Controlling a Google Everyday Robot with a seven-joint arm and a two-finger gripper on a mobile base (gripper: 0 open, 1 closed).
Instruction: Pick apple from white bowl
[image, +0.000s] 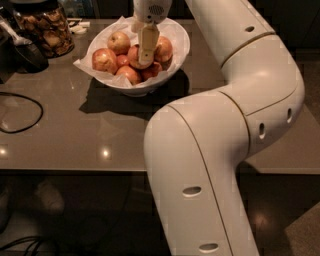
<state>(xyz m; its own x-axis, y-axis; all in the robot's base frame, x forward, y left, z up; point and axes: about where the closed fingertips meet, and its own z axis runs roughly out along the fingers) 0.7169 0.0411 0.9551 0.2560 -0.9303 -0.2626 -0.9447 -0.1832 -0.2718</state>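
The white bowl, lined with crumpled white paper, stands at the back of the table and holds several apples. The gripper reaches down from above into the middle of the bowl. It sits against the red-orange apple at the centre and covers part of it. A paler yellow-pink apple lies behind it to the left. A large red apple lies at the bowl's left side and another to the right. Smaller dark-red apples lie at the front.
A glass jar of brown pieces stands at the back left beside a dark object. A black cable loops over the left of the grey table. The arm's white links fill the right.
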